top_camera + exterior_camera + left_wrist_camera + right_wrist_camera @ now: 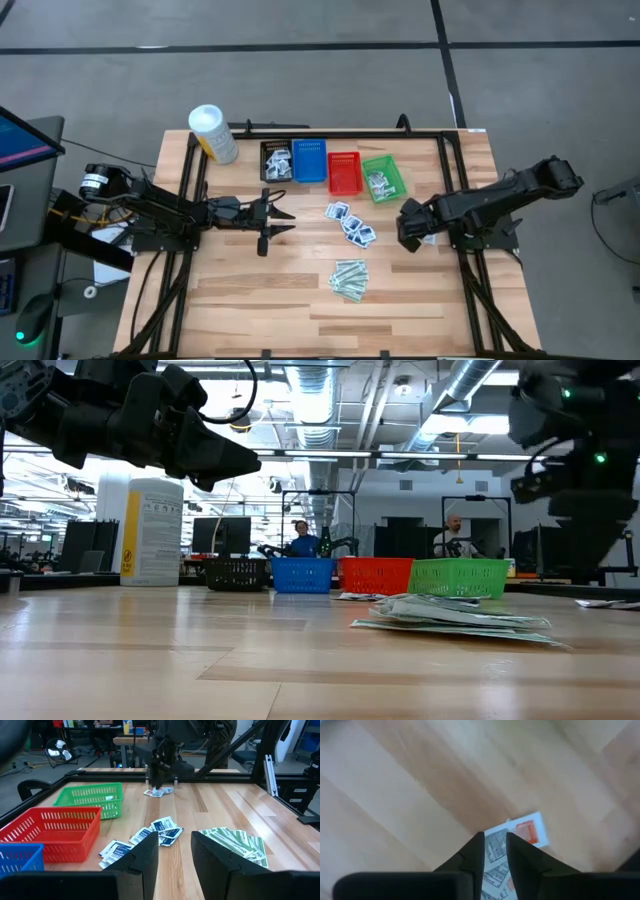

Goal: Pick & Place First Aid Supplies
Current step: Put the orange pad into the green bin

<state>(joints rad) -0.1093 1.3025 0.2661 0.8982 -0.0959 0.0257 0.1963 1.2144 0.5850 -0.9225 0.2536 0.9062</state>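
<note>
Two or three white packets with red print (527, 829) lie flat on the wooden table (250, 290) at its right. My right gripper (495, 840) points down just above them (159, 792), its fingers a narrow gap apart; the packets' print shows through the gap. More white packets with blue print (350, 223) lie at the table's middle. A heap of pale-green strips (349, 278) lies nearer the front edge. My left gripper (285, 218) hovers level over the table's left half, pointing toward the right, open (175, 847), with nothing between its fingers.
Along the far side stand a black basket (275, 160) holding packets, a blue basket (308, 160), a red basket (344, 173) and a green basket (382, 177) with packets in it. A white tub with a yellow label (213, 133) stands at the far left. People sit in the room behind.
</note>
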